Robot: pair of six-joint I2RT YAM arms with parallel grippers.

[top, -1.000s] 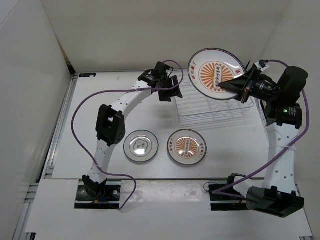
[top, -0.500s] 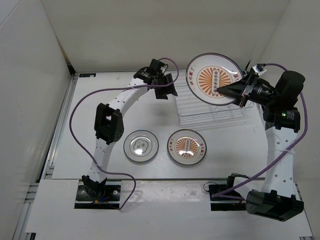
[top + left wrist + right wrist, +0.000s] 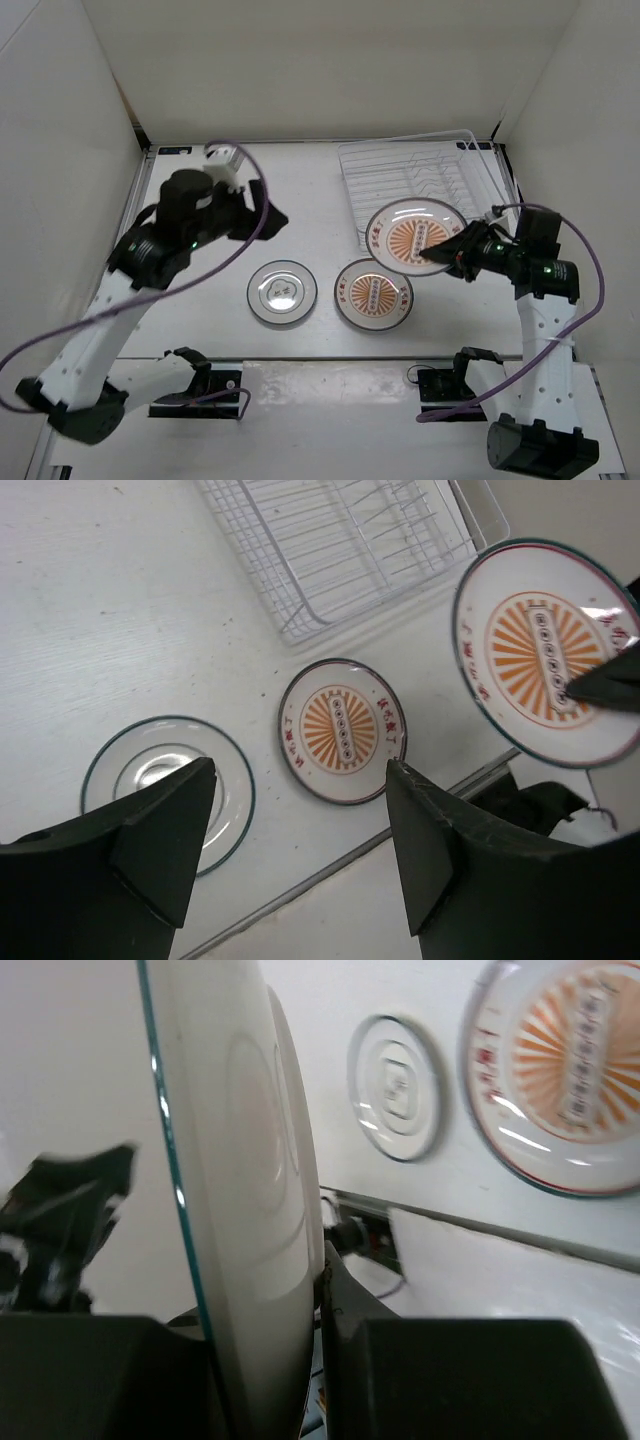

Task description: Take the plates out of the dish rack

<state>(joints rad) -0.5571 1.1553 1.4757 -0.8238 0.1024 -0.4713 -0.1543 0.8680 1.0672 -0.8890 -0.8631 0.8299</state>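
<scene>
The white wire dish rack [image 3: 420, 180] stands at the back right and holds no plates. My right gripper [image 3: 442, 253] is shut on the rim of a large orange sunburst plate [image 3: 413, 235], held tilted in the air over the rack's front edge. In the right wrist view this plate [image 3: 250, 1190] is edge-on between my fingers, white underside showing. A second sunburst plate [image 3: 372, 293] and a grey-rimmed plate [image 3: 282, 292] lie flat on the table. My left gripper [image 3: 268, 222] is open and empty, high above the table's left half.
White walls close in the table on the left, back and right. The table's front edge with a metal strip [image 3: 330, 865] lies just near the two flat plates. The left wrist view shows the rack [image 3: 340, 550], both flat plates and the held plate [image 3: 550, 650].
My right arm has brought the sunburst plate down and forward from above the rack. My left arm has drawn back from the rack to the left and risen.
</scene>
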